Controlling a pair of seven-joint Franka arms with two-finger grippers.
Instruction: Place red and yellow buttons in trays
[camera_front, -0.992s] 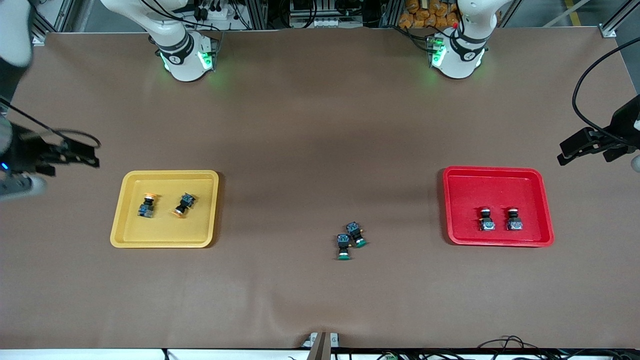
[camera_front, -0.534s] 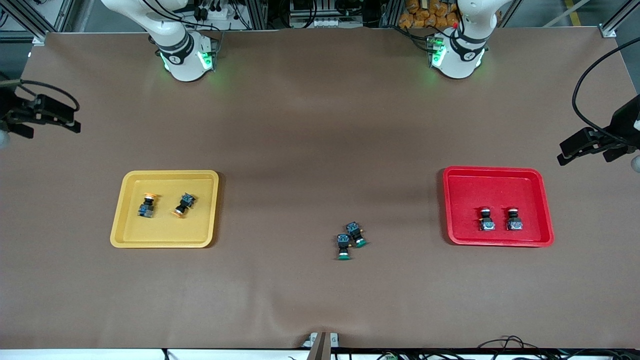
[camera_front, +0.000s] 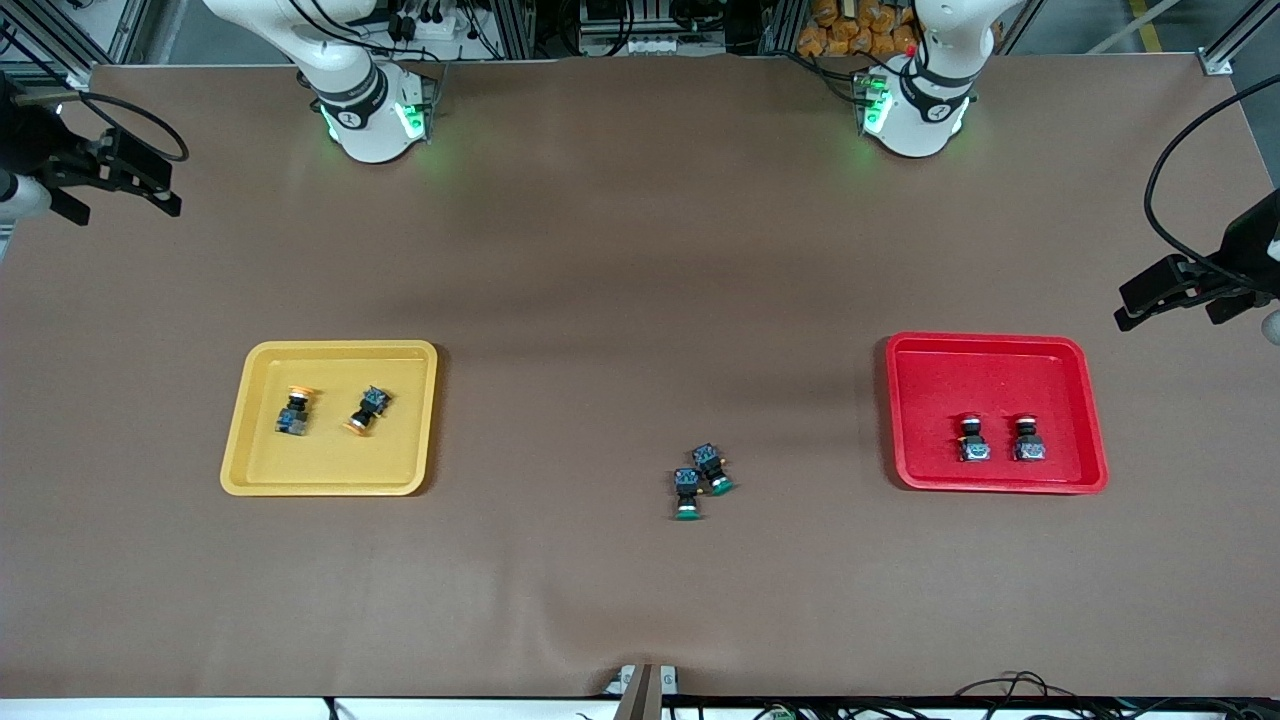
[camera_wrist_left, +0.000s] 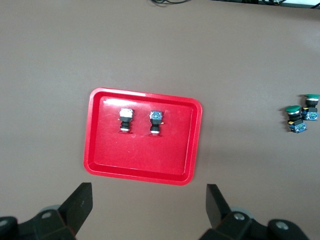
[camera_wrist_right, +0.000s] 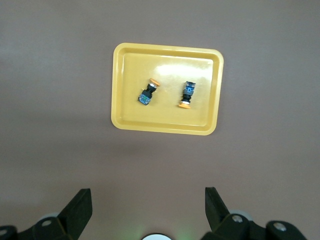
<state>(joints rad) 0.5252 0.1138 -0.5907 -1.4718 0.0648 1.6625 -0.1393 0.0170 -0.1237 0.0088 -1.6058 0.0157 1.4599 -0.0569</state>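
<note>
The yellow tray (camera_front: 255, 470) holds two yellow-capped buttons (camera_front: 293, 411) (camera_front: 366, 409); it also shows in the right wrist view (camera_wrist_right: 125, 120) with both buttons (camera_wrist_right: 147, 94) (camera_wrist_right: 187, 93). The red tray (camera_front: 920, 370) holds two red-capped buttons (camera_front: 973, 440) (camera_front: 1028, 440); it also shows in the left wrist view (camera_wrist_left: 100, 165) with both buttons (camera_wrist_left: 125, 119) (camera_wrist_left: 156, 122). My right gripper (camera_front: 125, 195) is open and empty, high over the table edge at the right arm's end. My left gripper (camera_front: 1150, 298) is open and empty, high over the table's edge at the left arm's end.
Two green-capped switches (camera_front: 698, 483) lie together on the brown mat between the trays, nearer the front camera; they show in the left wrist view (camera_wrist_left: 301, 113). The arm bases (camera_front: 372, 120) (camera_front: 910, 115) stand along the table's back edge.
My right gripper has risen and drawn back from beside the yellow tray toward the table's corner at its own end. The left arm has not moved. The buttons lie as before.
</note>
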